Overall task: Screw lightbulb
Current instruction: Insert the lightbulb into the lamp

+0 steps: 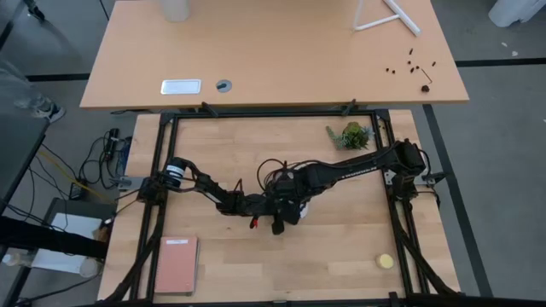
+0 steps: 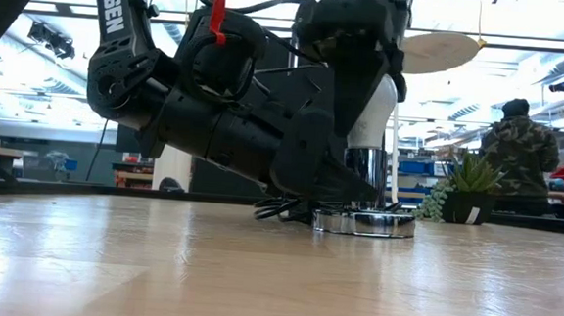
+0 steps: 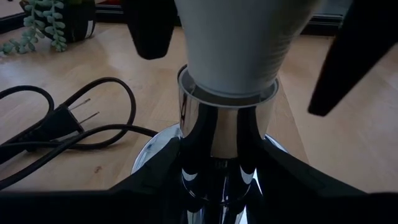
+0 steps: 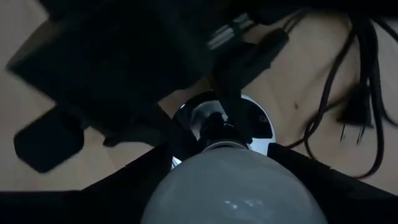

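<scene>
Both arms meet at the middle of the wooden table [image 1: 341, 247], the left reaching in from its side, the right stretched across from the far corner. The left gripper [image 3: 214, 186] sits low, its fingers [image 3: 155, 186] clamped on the chrome socket [image 3: 217, 137] just above its round base [image 2: 364, 222]. The right gripper [image 4: 217, 180] comes from above, fingers closed around the lightbulb [image 4: 239, 186], which stands upright, narrow end seated in the socket's mouth. The black cord [image 3: 56, 130] with its plug lies beside the base. A small plant [image 1: 351, 135] sits near the far edge, a yellow ball [image 1: 386, 261] near the front.
</scene>
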Robot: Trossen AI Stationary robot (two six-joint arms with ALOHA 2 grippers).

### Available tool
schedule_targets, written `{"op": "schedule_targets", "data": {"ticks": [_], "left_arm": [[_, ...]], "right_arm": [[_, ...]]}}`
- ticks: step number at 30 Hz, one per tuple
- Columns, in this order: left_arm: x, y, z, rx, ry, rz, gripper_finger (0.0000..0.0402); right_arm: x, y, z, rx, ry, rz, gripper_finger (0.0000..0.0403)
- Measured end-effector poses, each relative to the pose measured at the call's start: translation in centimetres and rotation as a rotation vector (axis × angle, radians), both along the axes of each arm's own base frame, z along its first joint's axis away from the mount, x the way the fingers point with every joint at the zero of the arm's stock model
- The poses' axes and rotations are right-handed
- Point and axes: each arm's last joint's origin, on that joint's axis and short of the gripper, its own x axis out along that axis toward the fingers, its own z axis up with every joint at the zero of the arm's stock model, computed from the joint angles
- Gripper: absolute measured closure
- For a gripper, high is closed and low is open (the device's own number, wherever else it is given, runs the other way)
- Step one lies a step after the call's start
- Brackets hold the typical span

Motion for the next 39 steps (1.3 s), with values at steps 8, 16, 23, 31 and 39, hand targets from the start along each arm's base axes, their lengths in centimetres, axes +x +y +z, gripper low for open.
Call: {"op": "schedule_targets", "data": {"ticks": [8, 16, 23, 31, 39], "left_arm": [[0.0, 0.0, 0.0, -0.001, -0.004, 0.000, 0.0222], [0.0, 0.0, 0.0, 0.025, -0.001, -0.008, 0.0222], [0.0, 0.0, 0.0, 0.052, 0.003, -0.015, 0.0222], [0.0, 0.0, 0.0, 0.056, 0.000, -0.013, 0.0222], [0.0, 0.0, 0.0, 0.056, 0.002, -0.014, 0.0222]], "right_arm": [[-0.1, 0.0, 0.0, 0.056, 0.004, -0.277, 0.0136], [-0.5, -0.1, -0.1, 0.098, 0.035, -0.506, 0.0137], [0.0, -0.3, 0.0, 0.187, 0.016, -0.536, 0.0127], [0.3, -0.5, 0.8, 0.166, -0.009, -0.430, 0.0099], [0.5, -0.6, 2.6, 0.096, -0.024, -0.283, 0.0059]]}}
